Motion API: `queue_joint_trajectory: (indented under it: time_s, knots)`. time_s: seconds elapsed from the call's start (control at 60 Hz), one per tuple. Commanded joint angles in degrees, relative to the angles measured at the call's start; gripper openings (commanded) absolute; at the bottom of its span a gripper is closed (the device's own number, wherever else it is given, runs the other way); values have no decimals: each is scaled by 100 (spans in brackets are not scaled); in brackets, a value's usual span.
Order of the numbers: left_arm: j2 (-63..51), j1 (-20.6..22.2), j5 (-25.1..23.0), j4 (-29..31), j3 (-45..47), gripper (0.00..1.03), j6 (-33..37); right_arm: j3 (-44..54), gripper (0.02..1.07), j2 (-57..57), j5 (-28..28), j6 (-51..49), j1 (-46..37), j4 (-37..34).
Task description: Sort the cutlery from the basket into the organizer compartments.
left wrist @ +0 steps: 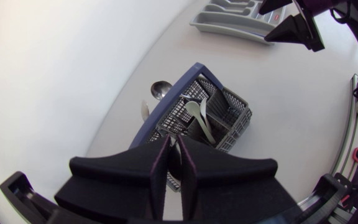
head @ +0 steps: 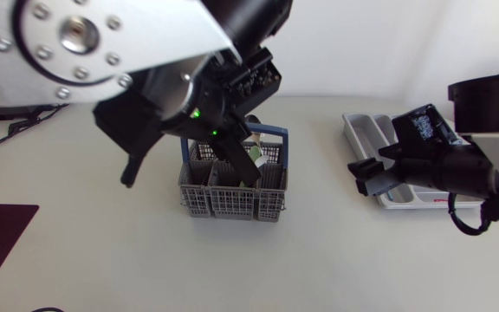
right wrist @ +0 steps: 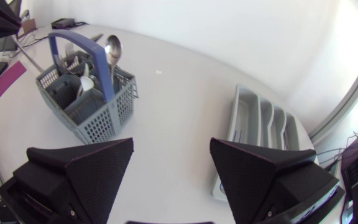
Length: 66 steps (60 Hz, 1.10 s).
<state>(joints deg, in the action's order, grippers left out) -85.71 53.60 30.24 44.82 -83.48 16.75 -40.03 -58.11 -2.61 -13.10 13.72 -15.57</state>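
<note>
The grey basket (head: 232, 206) with the blue handle sits in the middle of the table, and spoons (right wrist: 112, 45) stand in it. The left gripper (left wrist: 174, 140) is above it, its fingers almost together. I cannot tell if they pinch anything. The organizer (head: 366, 130) lies at the far right. The right gripper (head: 362, 178) hangs over it, fingers wide apart.

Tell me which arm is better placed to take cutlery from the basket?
Left, probably: the left pincer hangs directly over the basket; the right pincer is apart, near the organizer.
</note>
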Motion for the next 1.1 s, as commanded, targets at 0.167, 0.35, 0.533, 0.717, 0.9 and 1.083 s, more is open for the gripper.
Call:
queue_joint_trajectory:
  time_s: [0.167,0.35,0.533,0.717,0.9,1.083]
  knots:
    - [362,98,-756,273,-529,4,-462,338,91,1355,-380,-351,861,-253]
    - [-60,-315,-1925,229,-740,4,-946,487,91,1856,-424,-412,1617,-359]
    - [-772,-667,-2998,159,-951,4,-1324,602,90,2075,-512,-483,1880,-332]
    - [-1325,-869,-3876,159,-1302,4,-1623,734,81,1943,-416,-553,2030,-60]
    - [-1598,-1054,-4544,247,-1575,4,-1807,778,78,1486,-196,-544,2206,309]
    - [-1650,-1080,-4843,335,-1619,4,-1851,654,68,1082,-64,-553,2223,582]
